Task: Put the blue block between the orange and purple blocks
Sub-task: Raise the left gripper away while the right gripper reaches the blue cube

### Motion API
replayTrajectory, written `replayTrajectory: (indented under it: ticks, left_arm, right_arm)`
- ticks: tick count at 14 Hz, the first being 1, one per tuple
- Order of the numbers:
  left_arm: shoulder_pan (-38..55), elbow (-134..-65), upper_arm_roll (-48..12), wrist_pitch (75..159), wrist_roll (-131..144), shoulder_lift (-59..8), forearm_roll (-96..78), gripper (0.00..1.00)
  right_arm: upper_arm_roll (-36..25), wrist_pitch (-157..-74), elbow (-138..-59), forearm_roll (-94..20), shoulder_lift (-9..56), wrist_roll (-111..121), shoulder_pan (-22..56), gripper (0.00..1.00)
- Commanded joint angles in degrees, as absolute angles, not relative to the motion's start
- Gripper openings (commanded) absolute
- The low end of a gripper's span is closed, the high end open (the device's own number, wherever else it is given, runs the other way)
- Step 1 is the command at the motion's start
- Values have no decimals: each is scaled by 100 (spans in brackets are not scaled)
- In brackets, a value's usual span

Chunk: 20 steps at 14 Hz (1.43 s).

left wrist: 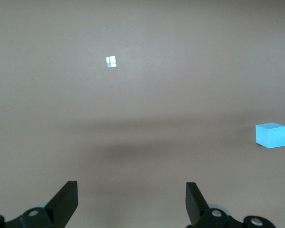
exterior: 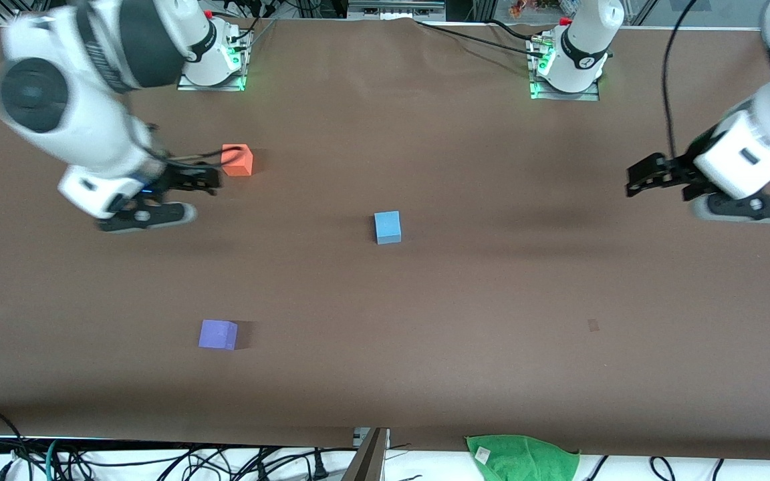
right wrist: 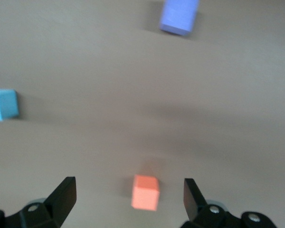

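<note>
The blue block (exterior: 388, 227) sits on the brown table near its middle. The orange block (exterior: 238, 160) lies toward the right arm's end, farther from the front camera. The purple block (exterior: 218, 334) lies nearer the camera, almost in line with the orange one. My right gripper (exterior: 208, 179) is open and empty, in the air just beside the orange block. In the right wrist view the orange block (right wrist: 146, 192) shows between the spread fingers of the right gripper (right wrist: 128, 186), with the purple block (right wrist: 179, 16) and blue block (right wrist: 3, 104) farther off. My left gripper (exterior: 633, 182) is open and empty over bare table at the left arm's end; its wrist view shows the left gripper (left wrist: 130, 186) and the blue block (left wrist: 271, 135) off to one side.
A green cloth (exterior: 522, 456) hangs at the table edge nearest the front camera. A small dark mark (exterior: 593, 325) is on the table toward the left arm's end. Cables run by the arm bases (exterior: 565, 67).
</note>
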<state>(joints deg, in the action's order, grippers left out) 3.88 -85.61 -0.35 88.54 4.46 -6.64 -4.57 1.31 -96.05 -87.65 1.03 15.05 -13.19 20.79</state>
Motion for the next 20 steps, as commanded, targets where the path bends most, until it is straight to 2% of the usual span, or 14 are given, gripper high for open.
replayTrajectory:
  ticks: [1,6,8,12,20]
  left_arm:
    - [387,-9078,26,8912,273,-212,-214,100]
    - [387,-9272,-18,8982,246,-26,97,100]
    - [247,-9351,-18,9297,237,-35,88,100]
    - [246,-9149,-97,8754,290,-61,88,100]
    - [202,-9202,-97,8745,246,-9,44,100]
  right_arm:
    - [88,-10167,-8622,79,1967,-2238,2696,100]
    - [88,-11293,-8596,70,2873,-2882,3550,100]
    - [88,-11643,-8596,88,3154,-3171,3866,100]
    - [88,-12610,-8596,79,3699,-3822,4244,100]
    - [97,-13192,-8596,62,4236,-3919,4447,100]
